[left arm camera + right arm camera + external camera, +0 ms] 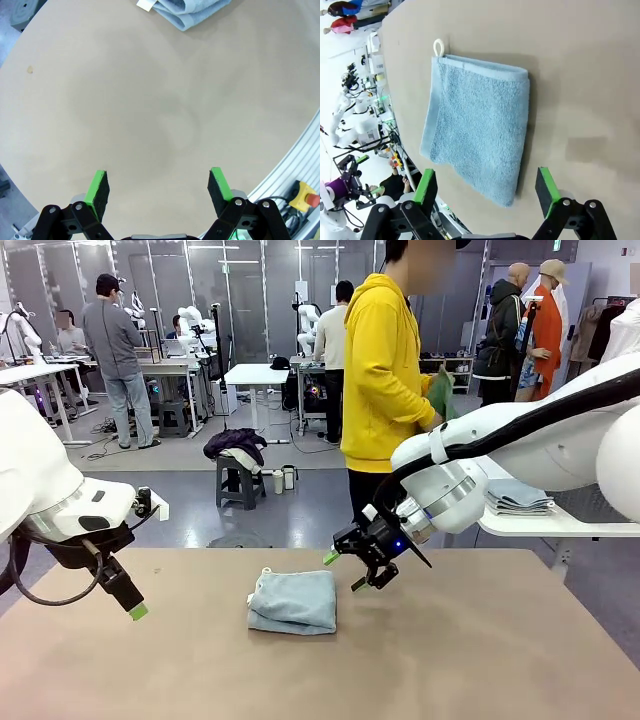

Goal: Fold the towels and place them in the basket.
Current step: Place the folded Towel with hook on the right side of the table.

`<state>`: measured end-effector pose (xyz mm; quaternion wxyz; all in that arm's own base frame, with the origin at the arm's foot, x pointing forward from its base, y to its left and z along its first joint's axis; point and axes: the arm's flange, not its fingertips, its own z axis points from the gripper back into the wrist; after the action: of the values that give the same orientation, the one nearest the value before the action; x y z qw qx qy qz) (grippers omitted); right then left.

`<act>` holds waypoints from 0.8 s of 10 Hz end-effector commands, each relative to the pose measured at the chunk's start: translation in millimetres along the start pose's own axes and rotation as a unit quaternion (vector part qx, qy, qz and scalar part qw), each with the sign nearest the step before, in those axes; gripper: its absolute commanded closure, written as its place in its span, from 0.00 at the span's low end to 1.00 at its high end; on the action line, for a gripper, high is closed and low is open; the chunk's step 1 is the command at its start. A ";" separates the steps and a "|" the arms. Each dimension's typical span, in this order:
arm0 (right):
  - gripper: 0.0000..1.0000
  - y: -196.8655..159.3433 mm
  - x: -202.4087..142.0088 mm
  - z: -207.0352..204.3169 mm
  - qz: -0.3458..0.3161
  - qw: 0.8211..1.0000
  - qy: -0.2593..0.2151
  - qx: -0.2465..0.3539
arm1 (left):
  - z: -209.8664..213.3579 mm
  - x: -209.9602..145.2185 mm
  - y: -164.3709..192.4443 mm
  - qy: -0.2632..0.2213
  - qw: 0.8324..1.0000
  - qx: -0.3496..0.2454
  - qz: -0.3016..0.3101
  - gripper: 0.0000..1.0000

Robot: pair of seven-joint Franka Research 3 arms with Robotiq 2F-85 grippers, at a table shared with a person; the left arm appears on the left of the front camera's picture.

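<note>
A folded light grey-blue towel [293, 600] lies on the tan table [450, 660] near the middle, its white tag [438, 47] at one corner. My right gripper [344, 571] hangs open just right of and above this towel; in the right wrist view the towel [480, 135] lies between and beyond its green pads [487, 187]. Far left, my left gripper [135, 608] stands open over bare table [150, 115], with the towel's edge [190, 10] far ahead of its own fingertips [159, 187]. A person in a yellow hoodie holds a green towel [440, 392]. The basket is out of view.
A white side table [540, 525] at the right carries a stack of folded towels [518, 498], partly behind my right arm. The person [380, 380] stands at the far side. A yellow box with a red stop button [305, 197] sits off the table edge.
</note>
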<state>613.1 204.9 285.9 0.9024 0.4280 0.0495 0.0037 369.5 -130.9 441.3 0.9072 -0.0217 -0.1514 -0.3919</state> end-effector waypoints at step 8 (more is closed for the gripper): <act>0.00 -21.6 8.6 -37.0 0.011 0.999 0.019 0.049 | -1.4 2.3 -2.2 0.000 1.000 0.005 0.006 0.00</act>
<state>622.2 215.4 252.6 0.8889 0.4531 0.0671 0.0069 369.5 -130.9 441.3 0.9072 -0.0217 -0.1514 -0.3919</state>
